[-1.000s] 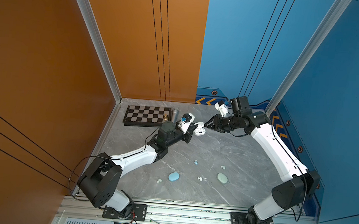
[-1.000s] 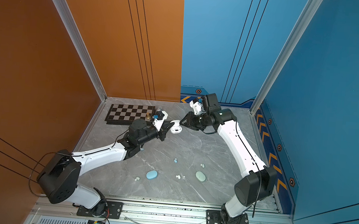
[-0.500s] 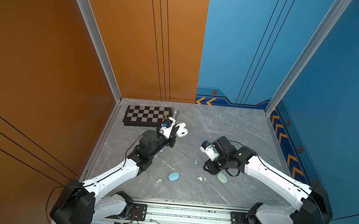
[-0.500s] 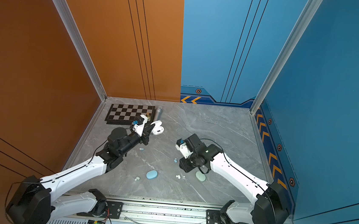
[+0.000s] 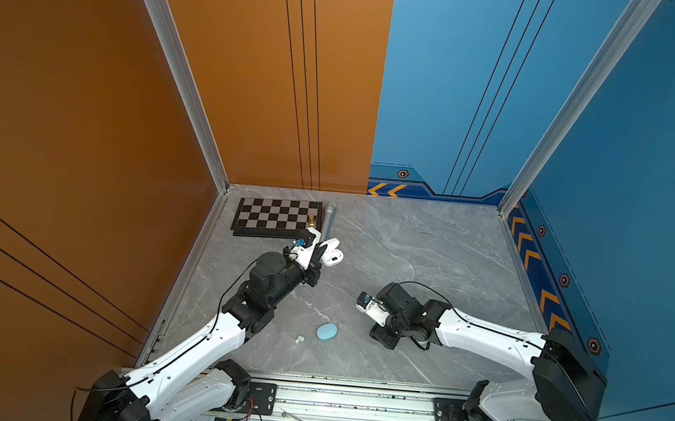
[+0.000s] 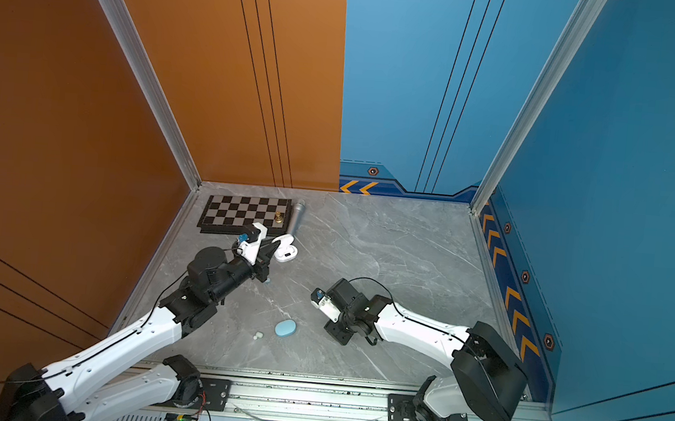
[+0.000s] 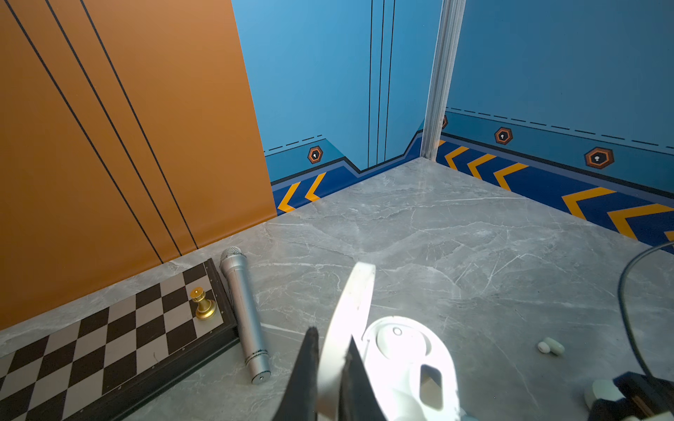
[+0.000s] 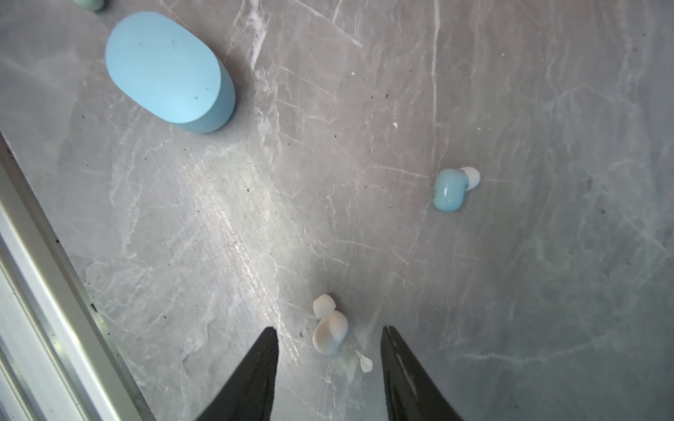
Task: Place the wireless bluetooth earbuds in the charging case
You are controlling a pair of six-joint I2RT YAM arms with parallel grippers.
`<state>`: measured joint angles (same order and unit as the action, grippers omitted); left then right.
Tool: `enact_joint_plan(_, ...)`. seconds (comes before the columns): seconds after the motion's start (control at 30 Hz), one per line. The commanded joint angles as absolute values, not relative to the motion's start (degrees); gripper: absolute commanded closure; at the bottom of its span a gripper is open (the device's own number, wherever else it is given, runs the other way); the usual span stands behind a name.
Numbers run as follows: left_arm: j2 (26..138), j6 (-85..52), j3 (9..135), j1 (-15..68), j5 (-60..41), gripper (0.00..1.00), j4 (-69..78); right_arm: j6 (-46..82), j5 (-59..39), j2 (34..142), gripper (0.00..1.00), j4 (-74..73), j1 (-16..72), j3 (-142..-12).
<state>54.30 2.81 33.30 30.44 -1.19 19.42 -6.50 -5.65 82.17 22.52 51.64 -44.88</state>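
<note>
My left gripper [image 7: 332, 337] is shut on the raised lid of the open white charging case [image 7: 401, 350], which lies at back left in both top views [image 5: 332, 256] [image 6: 285, 252]. My right gripper [image 8: 330, 329] stands open, pointing down, with a white earbud [image 8: 330, 331] on the floor between its fingertips. A light blue earbud [image 8: 450, 189] lies farther off. The shut light blue case [image 5: 327, 331] [image 8: 167, 69] is at front centre, with one pale green earbud beside it. In a top view the right gripper [image 5: 384, 335] hides the white bud.
A chessboard [image 5: 273, 214] with a gold pawn [image 5: 312, 219] and a silver microphone [image 5: 328, 219] lie at the back left, just behind the white case. Walls close in three sides; a metal rail [image 5: 353, 392] runs along the front edge.
The right arm has come forward from the back; the left has moved mostly to the left. The left gripper brought the white case with it. The right gripper dropped over the white bud and its jaws widened.
</note>
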Motion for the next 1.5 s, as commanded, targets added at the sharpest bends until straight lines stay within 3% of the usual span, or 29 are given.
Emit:
enact_joint_plan(0.0,53.51,3.74,32.95,30.43,0.00,1.00,18.02,-7.28,-2.10,84.41,0.50,22.02,51.77,-46.58)
enact_joint_plan(0.77,54.52,4.44,33.49,30.02,-1.49,1.00,18.12,-10.47,2.11,93.32,0.54,37.34,55.54,-53.82)
enact_joint_plan(1.1,53.97,4.69,33.67,29.80,-1.40,1.00,18.18,-9.62,3.17,97.52,0.62,37.44,54.90,-56.40)
enact_joint_plan(1.47,54.40,4.76,33.97,29.77,-1.63,1.00,18.11,-9.45,1.99,97.39,0.81,38.54,54.14,-56.98)
